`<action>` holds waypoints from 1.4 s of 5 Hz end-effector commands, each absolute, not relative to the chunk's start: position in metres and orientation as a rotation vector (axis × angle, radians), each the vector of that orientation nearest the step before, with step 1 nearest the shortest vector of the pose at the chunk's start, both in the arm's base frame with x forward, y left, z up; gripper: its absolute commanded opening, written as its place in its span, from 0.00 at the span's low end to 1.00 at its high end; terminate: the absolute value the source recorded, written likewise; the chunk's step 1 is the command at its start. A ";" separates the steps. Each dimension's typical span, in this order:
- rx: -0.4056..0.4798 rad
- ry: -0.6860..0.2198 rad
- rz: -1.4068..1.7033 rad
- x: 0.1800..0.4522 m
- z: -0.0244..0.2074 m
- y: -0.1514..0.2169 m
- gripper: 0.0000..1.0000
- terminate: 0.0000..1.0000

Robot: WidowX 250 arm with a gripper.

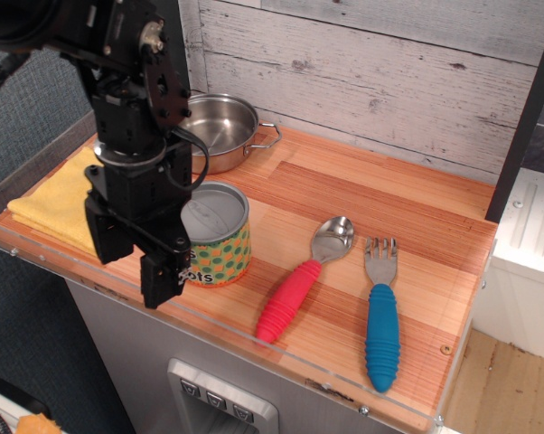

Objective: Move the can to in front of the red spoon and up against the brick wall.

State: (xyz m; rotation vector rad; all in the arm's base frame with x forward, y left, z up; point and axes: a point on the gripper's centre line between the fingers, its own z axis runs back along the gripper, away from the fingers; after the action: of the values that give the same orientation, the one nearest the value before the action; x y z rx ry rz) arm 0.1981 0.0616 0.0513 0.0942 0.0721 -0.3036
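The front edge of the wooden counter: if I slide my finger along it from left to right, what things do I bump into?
Yellow cloth → black gripper → can → red spoon → blue fork.

There was one can (213, 234), one red spoon (304, 279), one fork (380, 312), one pot (217, 129) and one yellow cloth (51, 202).

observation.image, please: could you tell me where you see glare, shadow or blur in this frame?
In observation.image, the steel pot and the red spoon bowl carry bright reflections; the can lid looks dull grey. The pincer is sharp but very dark, its detail lost. Lighting on the brick wall is even, with only soft shadows.
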 end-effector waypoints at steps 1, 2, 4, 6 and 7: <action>0.104 0.027 -0.490 0.231 0.055 0.054 1.00 0.00; 0.097 0.005 -0.515 0.242 0.059 0.052 1.00 0.00; 0.108 -0.016 -0.511 0.259 0.058 0.050 1.00 0.00; 0.090 -0.082 -0.474 0.276 0.061 0.046 1.00 0.00; 0.085 -0.098 -0.452 0.284 0.064 0.047 1.00 0.00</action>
State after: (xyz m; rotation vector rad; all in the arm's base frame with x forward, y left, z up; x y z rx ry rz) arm 0.2770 0.0451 0.0537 0.0674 -0.0676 -0.4513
